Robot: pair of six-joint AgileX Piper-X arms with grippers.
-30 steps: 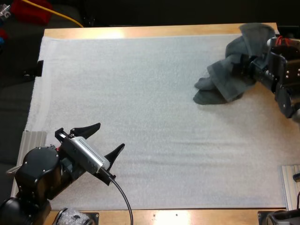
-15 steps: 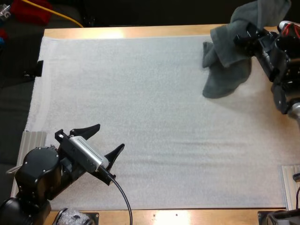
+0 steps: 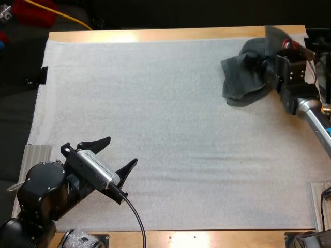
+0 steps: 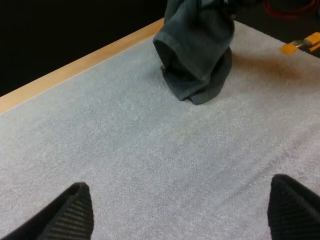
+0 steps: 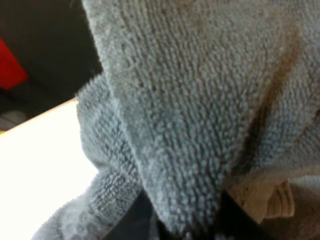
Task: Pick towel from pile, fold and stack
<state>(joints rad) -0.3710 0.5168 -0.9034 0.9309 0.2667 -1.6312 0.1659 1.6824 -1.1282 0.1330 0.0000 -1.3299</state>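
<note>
My right gripper (image 3: 257, 66) clamps the crumpled dark grey-green towel (image 3: 240, 82) over the white mat's (image 3: 155, 103) far right corner.
The towel drapes towards my left gripper (image 3: 122, 149), which waits, fingers apart, far off at the mat's near left.

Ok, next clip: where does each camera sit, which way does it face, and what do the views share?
High view: behind both arms, looking forward and down over the mat; left tool open near, right tool shut on the towel far right.
Left wrist view: on the left arm, facing across the mat toward the towel; its own fingers stand apart.
Right wrist view: on the right arm, close against the towel it grips.
Shared: the towel, in all three.
</note>
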